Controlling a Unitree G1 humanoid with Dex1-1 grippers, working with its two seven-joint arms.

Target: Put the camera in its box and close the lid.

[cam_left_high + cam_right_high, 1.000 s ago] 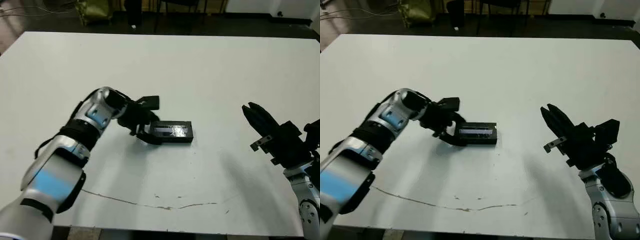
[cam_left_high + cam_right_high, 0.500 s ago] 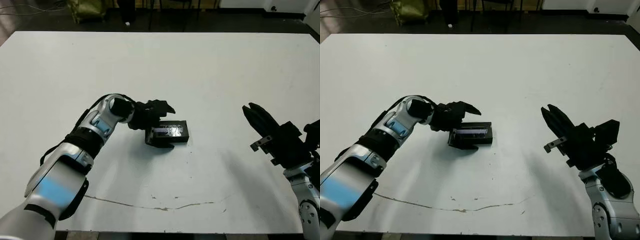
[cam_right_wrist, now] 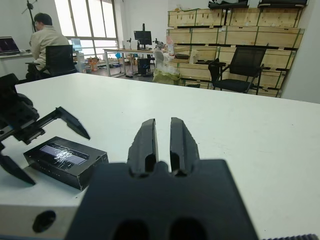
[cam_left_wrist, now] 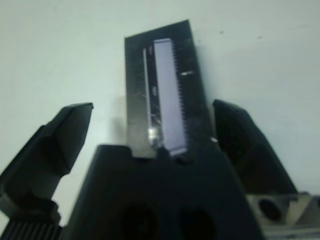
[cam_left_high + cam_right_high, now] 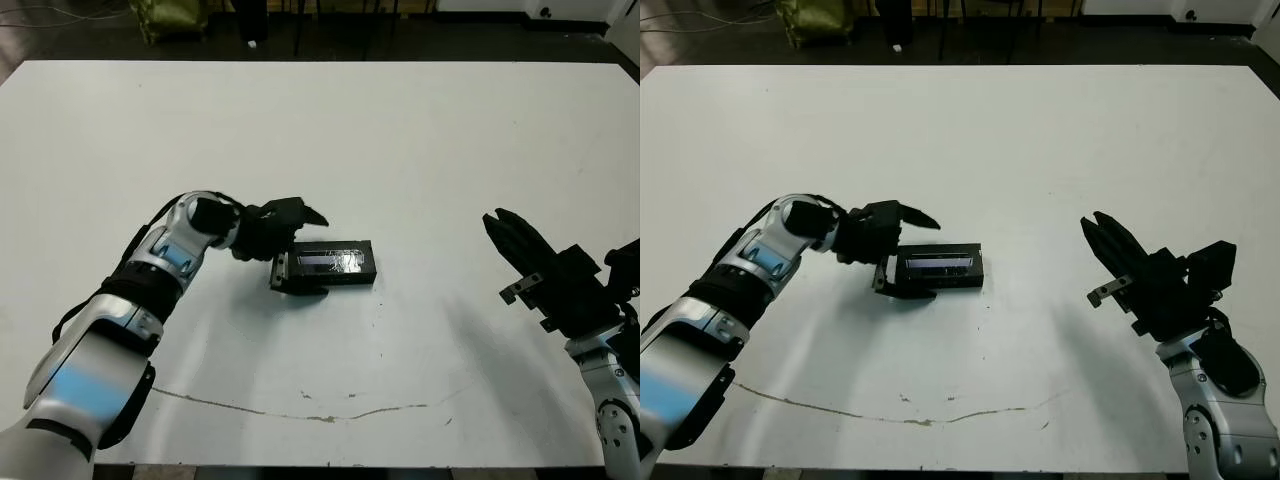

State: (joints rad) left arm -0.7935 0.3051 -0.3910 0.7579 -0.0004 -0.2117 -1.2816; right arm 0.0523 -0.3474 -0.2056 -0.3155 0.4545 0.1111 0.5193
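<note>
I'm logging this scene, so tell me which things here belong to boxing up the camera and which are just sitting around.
Part of the job:
lid, lying closed over the box
left tool, open around its end

Just about:
right tool, shut, idle over the table
The camera itself is not visible.

Layout: closed box near desk centre, left hand at its left end, right hand well apart to the right.

The lid sits on the box, which lies flat on the desk, long axis left-right, a little left of centre. The left hand is at the box's left end, one finger just behind that end, the other finger before it, the end lying between the two spread fingers. The right hand hangs over the desk's right side, well apart from the box, its fingers close together and pointing away from the robot. A person sits beyond the desk's far-left side.
</note>
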